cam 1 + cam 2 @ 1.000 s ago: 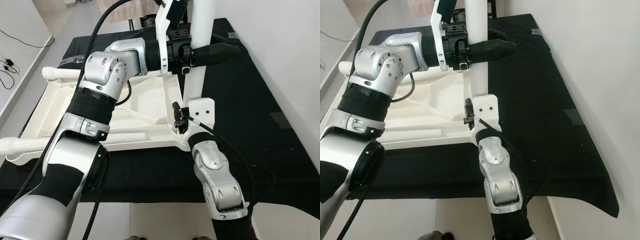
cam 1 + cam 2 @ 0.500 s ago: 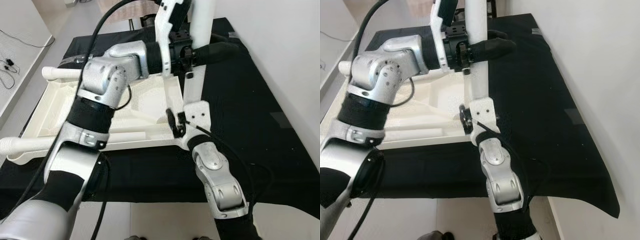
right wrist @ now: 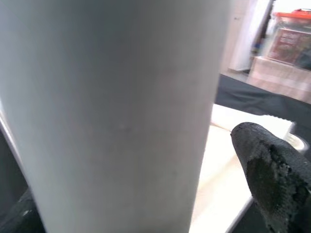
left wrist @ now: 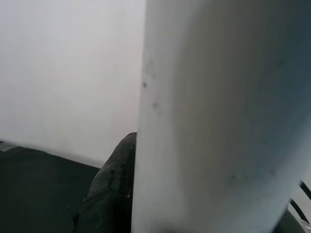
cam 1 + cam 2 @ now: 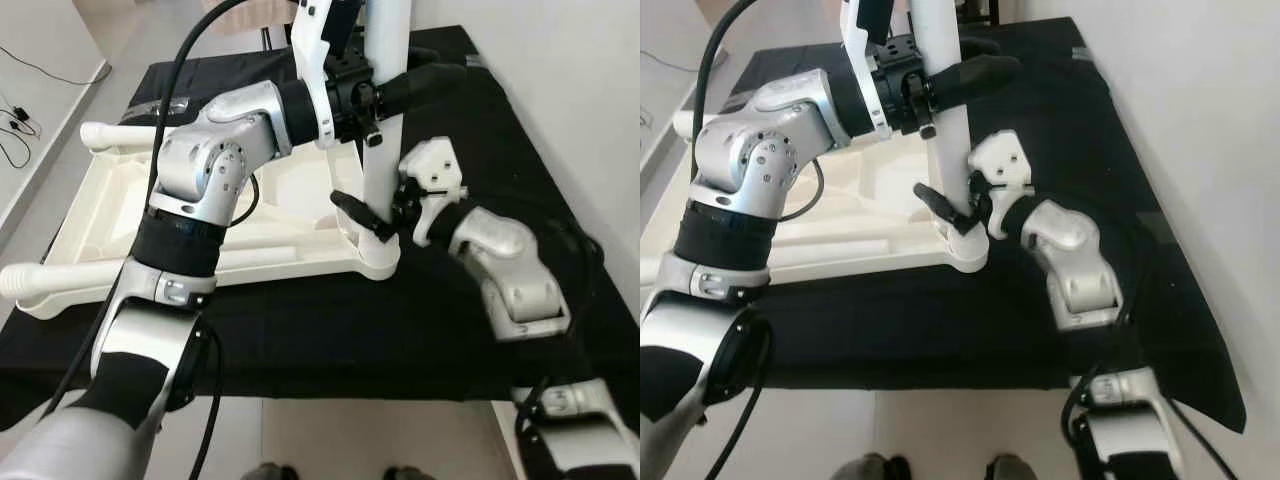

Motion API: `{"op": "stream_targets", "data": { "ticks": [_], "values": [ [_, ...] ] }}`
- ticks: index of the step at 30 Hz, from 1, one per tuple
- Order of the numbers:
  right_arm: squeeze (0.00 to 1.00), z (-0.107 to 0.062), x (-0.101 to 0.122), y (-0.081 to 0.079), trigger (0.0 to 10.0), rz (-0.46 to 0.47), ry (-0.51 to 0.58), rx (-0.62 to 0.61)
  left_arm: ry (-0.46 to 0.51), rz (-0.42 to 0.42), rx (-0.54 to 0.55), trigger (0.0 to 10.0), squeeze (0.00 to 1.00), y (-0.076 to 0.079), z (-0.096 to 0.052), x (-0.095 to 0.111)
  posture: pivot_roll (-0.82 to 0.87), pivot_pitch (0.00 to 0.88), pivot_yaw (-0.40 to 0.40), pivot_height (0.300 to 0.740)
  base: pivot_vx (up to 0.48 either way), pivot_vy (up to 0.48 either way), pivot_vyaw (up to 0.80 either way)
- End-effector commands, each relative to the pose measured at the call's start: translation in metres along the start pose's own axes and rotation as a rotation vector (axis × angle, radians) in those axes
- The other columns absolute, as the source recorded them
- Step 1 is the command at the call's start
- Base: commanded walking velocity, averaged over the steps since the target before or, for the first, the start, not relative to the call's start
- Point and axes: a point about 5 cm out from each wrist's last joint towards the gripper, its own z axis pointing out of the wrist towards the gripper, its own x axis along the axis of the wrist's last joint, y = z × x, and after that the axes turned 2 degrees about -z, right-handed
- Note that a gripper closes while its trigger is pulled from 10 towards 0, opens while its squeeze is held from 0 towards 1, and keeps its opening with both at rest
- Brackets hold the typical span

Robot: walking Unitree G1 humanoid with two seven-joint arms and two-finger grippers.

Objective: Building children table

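While the left (image 5: 400,88) tool clamps the upright leg (image 5: 383,120) (tabletop (image 5: 200,215) corner) and the right one is open around it, black cloth (image 5: 500,150) lies open alongside.

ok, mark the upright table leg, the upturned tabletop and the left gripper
table leg (image 5: 380,150), left eye view, mid shaft.
tabletop (image 5: 100,215), left eye view, underside near left rim.
left gripper (image 5: 425,82), left eye view, black fingers at the leg.

black cloth (image 5: 300,330) on floor | white wall (image 5: 570,90) right | grey floor (image 5: 130,40)
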Motion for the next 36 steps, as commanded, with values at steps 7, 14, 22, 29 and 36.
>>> {"op": "stream_targets", "data": {
  "ticks": [7, 14, 22, 29, 36],
  "values": [
    [0.00, 0.006, 0.010, 0.012, 0.0, 0.079, 0.097, 0.216, -0.027, -0.111, -0.073, 0.0, 0.00, 0.013, 0.024, -0.030, 0.04, 0.135, 0.067, 0.740, 0.000, 0.000, 0.00],
    [0.00, 0.013, 0.003, 0.016, 0.0, 0.077, 0.081, 0.270, -0.020, -0.075, -0.087, 0.0, 0.00, 0.036, 0.039, -0.024, 0.04, 0.139, 0.059, 0.740, 0.000, 0.000, 0.00],
    [0.00, 0.015, -0.021, 0.013, 0.0, 0.109, -0.009, 0.140, 0.026, -0.064, -0.071, 10.0, 1.00, 0.057, 0.034, -0.009, 0.03, 0.144, 0.048, 0.740, 0.000, 0.000, 0.00],
    [0.00, 0.000, -0.080, -0.022, 0.0, 0.228, -0.367, -0.328, 0.033, -0.120, 0.084, 10.0, 0.00, 0.022, 0.031, -0.020, 0.03, 0.157, 0.023, 0.740, 0.000, 0.000, 0.00],
    [0.00, -0.001, -0.085, -0.088, 0.0, 0.435, -0.345, -0.385, 0.015, -0.156, 0.205, 10.0, 0.00, -0.018, -0.001, -0.042, 0.02, 0.158, 0.034, 0.740, 0.000, 0.000, 0.00]
  ]
}}
